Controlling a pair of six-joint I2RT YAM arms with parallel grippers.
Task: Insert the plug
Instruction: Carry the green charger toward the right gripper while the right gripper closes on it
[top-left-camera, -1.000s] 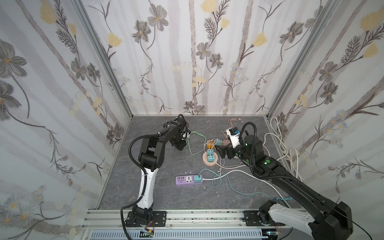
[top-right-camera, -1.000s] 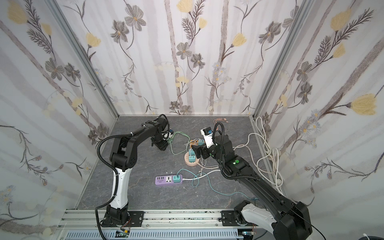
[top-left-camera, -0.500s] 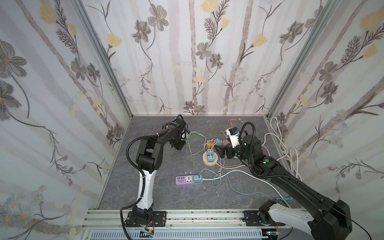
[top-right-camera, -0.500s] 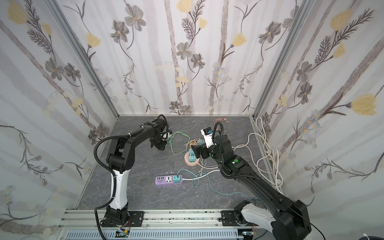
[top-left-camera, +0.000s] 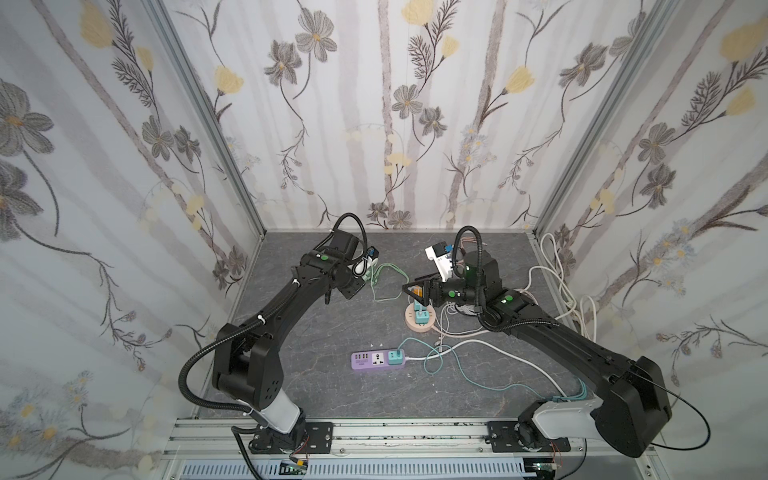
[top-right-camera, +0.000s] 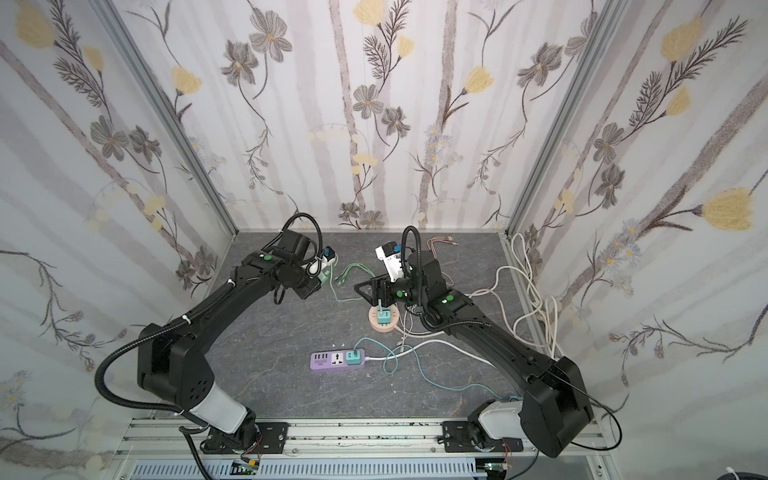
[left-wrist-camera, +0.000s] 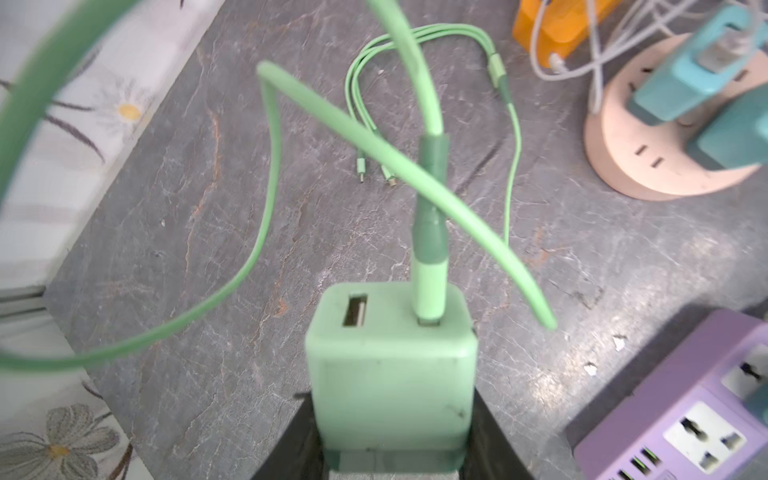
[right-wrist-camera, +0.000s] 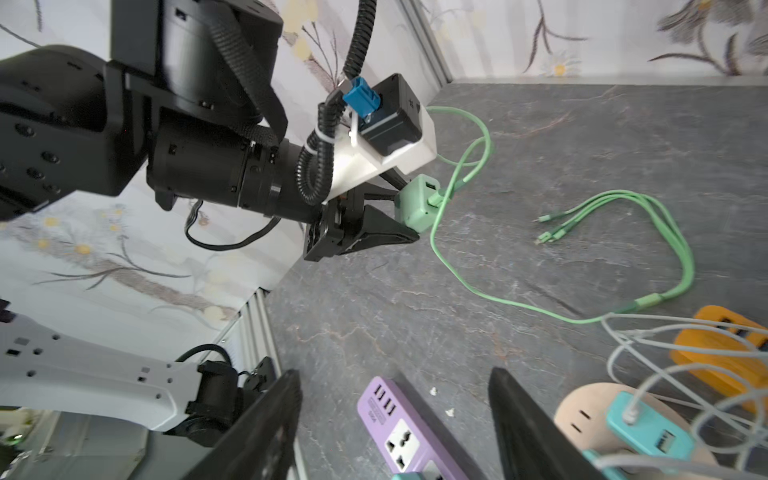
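Observation:
The plug (left-wrist-camera: 392, 374) is a pale green charger block with a green cable (left-wrist-camera: 430, 232) in one of its two ports. My left gripper (left-wrist-camera: 392, 419) is shut on its sides and holds it above the floor at the back left, as the right wrist view shows at the plug (right-wrist-camera: 417, 203). In both top views the left gripper (top-left-camera: 365, 272) (top-right-camera: 323, 274) is well behind the purple power strip (top-left-camera: 378, 359) (top-right-camera: 337, 360). The strip's universal socket (right-wrist-camera: 401, 446) is free. My right gripper (right-wrist-camera: 395, 424) (top-left-camera: 411, 289) is open and empty, above the round socket hub (top-left-camera: 420, 322).
A teal plug (top-left-camera: 396, 356) sits in the strip's right end. The beige hub (left-wrist-camera: 623, 137) carries teal plugs with white leads. An orange block (right-wrist-camera: 723, 349) lies beside it. Green cable ends (right-wrist-camera: 548, 228) and loose white cables (top-left-camera: 561, 291) trail over the grey floor.
The right gripper's jaws have come closer together but still stand apart. The left arm has risen well up with the green plug.

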